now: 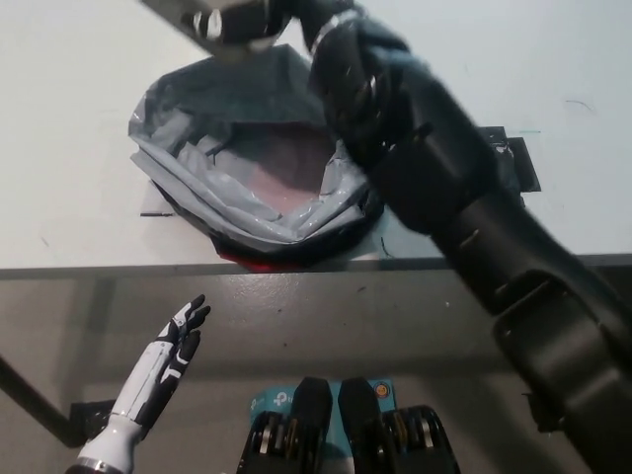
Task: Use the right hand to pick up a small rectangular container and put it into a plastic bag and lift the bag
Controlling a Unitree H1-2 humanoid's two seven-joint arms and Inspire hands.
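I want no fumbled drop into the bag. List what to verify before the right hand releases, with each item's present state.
1. Plastic bag mouth open and facing up on the table: ok.
2. Right hand over the bag: partly; it is at the bag's far rim at the picture's top edge, not over the middle.
3. Grey container held in the right hand: cannot tell; a pale grey shape shows at the hand, the grip is cut off by the frame.
4. Right arm clear of the bag: not ok; it covers the bag's right rim.
5. Left hand out of the way: ok, open below the table edge.
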